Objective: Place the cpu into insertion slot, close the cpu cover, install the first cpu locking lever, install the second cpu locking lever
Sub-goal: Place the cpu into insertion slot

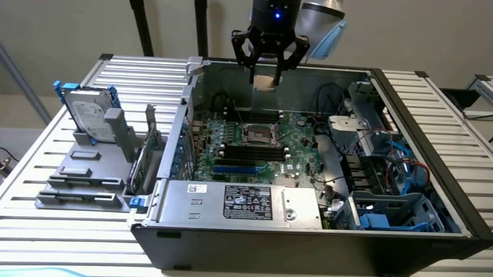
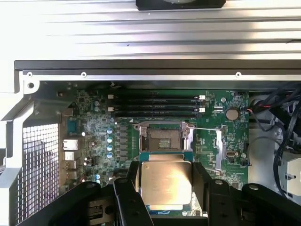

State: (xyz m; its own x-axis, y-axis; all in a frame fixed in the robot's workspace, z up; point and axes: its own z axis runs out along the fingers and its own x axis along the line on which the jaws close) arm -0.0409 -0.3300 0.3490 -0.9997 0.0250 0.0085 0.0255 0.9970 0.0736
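My gripper point(image 1: 266, 79) hangs above the open computer case, shut on the cpu point(image 1: 266, 82), a pale square chip pinched by its edges between the two black fingers point(image 2: 126, 190). In the wrist view the cpu point(image 2: 165, 182) shows its silvery-beige top. Just beyond it lies the insertion slot point(image 2: 164, 138). The slot point(image 1: 260, 134) sits on the green board well below the gripper, its dark centre uncovered inside a silver rim. What looks like the cpu cover point(image 1: 260, 118) stands raised at the slot's far edge. A thin wire lever point(image 2: 207, 128) sticks out beside the slot.
Long black memory slots point(image 1: 250, 153) lie next to the socket. A grey power supply point(image 1: 239, 203) fills the case's near side. Cables and drive bays point(image 1: 385, 167) crowd the exterior view's right. A hard drive in a grey rack point(image 1: 89, 115) stands outside on the slatted table point(image 1: 46, 173).
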